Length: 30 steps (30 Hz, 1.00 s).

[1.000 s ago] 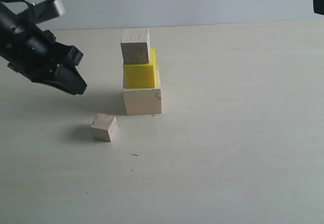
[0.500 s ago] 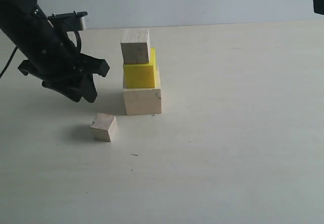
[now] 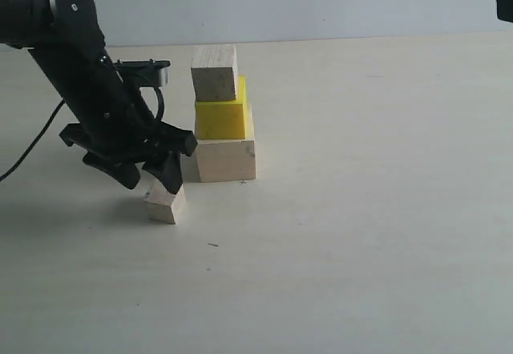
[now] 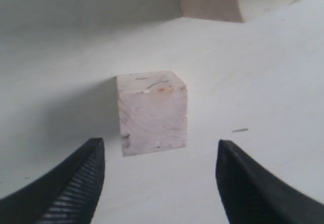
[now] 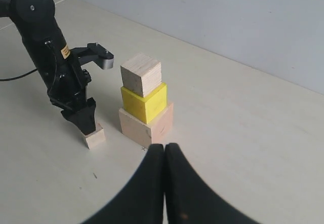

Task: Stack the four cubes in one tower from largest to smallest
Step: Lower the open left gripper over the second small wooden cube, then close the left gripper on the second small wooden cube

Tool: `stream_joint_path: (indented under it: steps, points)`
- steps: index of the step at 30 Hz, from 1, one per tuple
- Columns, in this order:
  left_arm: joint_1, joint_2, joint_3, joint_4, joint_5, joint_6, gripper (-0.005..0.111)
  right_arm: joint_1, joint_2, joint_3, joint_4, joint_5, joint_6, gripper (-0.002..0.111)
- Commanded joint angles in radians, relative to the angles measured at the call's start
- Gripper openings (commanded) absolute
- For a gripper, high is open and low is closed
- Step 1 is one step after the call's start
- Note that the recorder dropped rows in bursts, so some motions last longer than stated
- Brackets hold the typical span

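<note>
Exterior view: the left claw [image 3: 152, 182] hangs spread just above the small cube [image 3: 166, 203], which lies on the table [image 3: 361, 210] just near-left of the tower [image 3: 222, 118].

Left wrist view: its fingers [image 4: 76, 183] flank the cube without touching it. I judge the cube to be light, rigid wood, best pinched on opposite flat sides at mid-height.

Right wrist view: the right claw [image 5: 164, 150] is pressed together and empty.

Count: four cubes, three stacked and one loose; two claws.
</note>
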Motion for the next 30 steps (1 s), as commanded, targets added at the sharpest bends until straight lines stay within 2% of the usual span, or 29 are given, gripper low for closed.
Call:
stream_joint_path:
  steps: [1, 9, 14, 18, 30]
  points:
    - [-0.021, 0.011, -0.007, 0.016, -0.023, -0.050, 0.062, -0.004, -0.009, 0.004, 0.003, -0.010, -0.008, 0.000]
    - [-0.025, 0.061, -0.007, 0.057, -0.033, -0.050, 0.062, -0.004, -0.009, 0.004, 0.003, -0.006, -0.008, 0.000]
    - [-0.052, 0.061, -0.007, 0.011, -0.062, 0.004, 0.062, -0.004, -0.009, 0.004, 0.002, -0.006, -0.008, 0.000]
    - [-0.078, 0.062, -0.007, 0.031, -0.084, 0.018, 0.062, -0.004, -0.009, 0.004, 0.002, -0.006, -0.008, 0.000]
    - [-0.080, 0.062, -0.007, 0.086, -0.088, -0.007, 0.062, -0.004, -0.009, 0.004, 0.001, 0.001, -0.001, 0.000]
